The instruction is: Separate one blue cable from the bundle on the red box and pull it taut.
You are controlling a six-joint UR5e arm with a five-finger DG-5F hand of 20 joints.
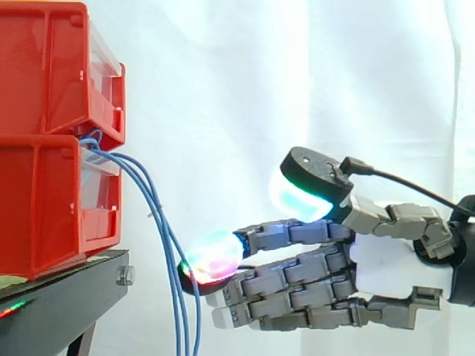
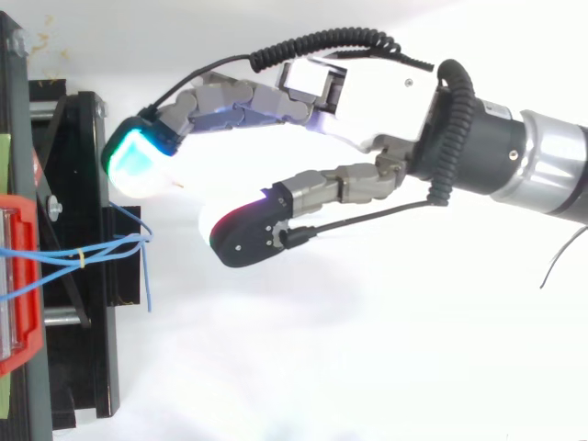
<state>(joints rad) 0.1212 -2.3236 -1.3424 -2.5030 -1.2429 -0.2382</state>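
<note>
Pointed toward the red box (image 1: 44,200) with the hand (image 1: 386,259) open, fingers (image 1: 297,285) stretched almost straight, thumb (image 1: 308,182) lifted well above them, nothing in hold. Just ahead of the fingertips, seen from the side, the bundle of blue cables (image 1: 165,237), spilling out of the box front and hanging steeply down, long axis crossing the fingers' line nearly at right angles; touching the foremost glowing pad (image 1: 215,256) or just short of it, hard to say. From above, off to the thumb side of the fingertips rather than dead ahead, bound by a yellow tie (image 2: 81,259) near the box. Probably calls for a sideways shift toward the thumb before pinching one strand and drawing back away from the box
</note>
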